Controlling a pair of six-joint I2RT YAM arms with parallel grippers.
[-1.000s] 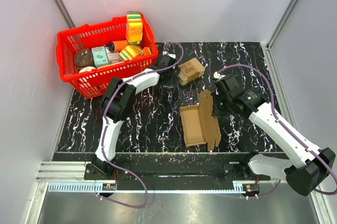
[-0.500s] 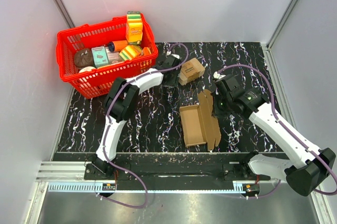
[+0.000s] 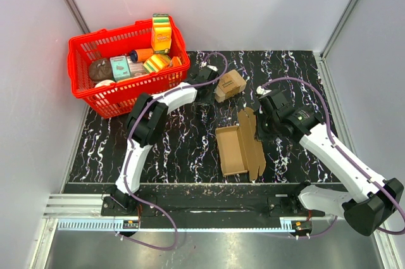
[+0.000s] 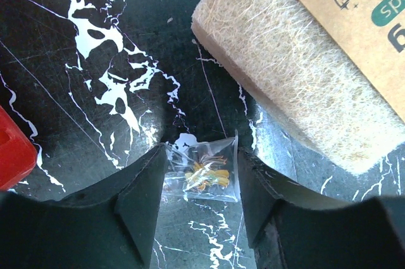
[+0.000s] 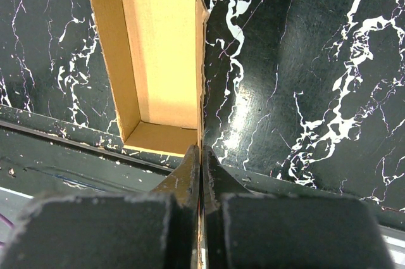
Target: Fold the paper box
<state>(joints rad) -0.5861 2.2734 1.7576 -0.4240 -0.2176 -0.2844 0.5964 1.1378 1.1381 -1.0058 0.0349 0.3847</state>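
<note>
Top external view: paper box [image 3: 237,149], tray walls up and lid flap standing, lay well right of the red basket [image 3: 126,87], nearer the arms. Right wrist: right gripper [image 5: 201,155] clamped fully on that flap's edge. We judged lid-closing next, a swing basketward. Left wrist alone showed left gripper [image 4: 201,171] half-parted, touching a clear sachet [image 4: 204,179] near the basket; we could not tell any hold.

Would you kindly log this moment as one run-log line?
task: fold paper box | left pincer: open, astride small clear bag | right pincer: shut on paper box edge | lid: not yet closed
</note>
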